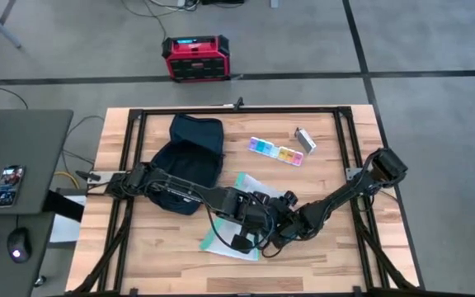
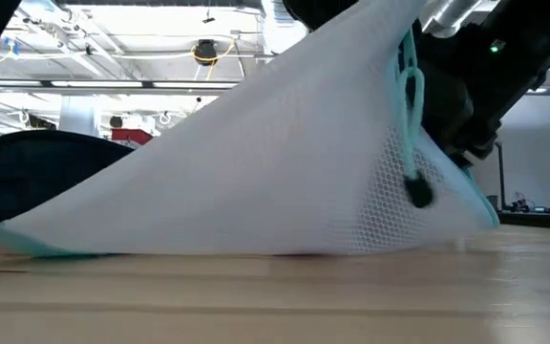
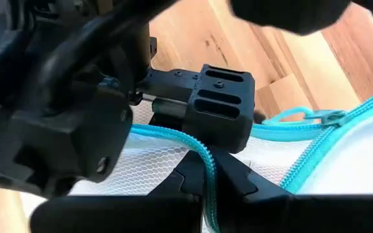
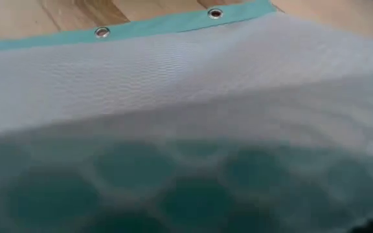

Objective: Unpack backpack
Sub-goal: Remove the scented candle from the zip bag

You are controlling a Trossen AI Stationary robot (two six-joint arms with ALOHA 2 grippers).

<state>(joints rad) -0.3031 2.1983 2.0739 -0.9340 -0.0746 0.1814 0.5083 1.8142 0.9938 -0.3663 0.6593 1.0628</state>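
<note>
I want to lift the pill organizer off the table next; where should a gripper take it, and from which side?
Judging by the high view, take the pill organizer across its narrow width near the middle, coming straight down from above: it lies flat, long and slim, apart from the small grey case.

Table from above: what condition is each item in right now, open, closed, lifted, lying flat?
backpack: lying on the table, top flap open.
mesh pouch: white with teal zipper, one side lifted off the table, the other resting on it.
pill organizer: lying flat, lids closed.
left gripper: at the pouch.
right gripper: at the pouch.
</note>
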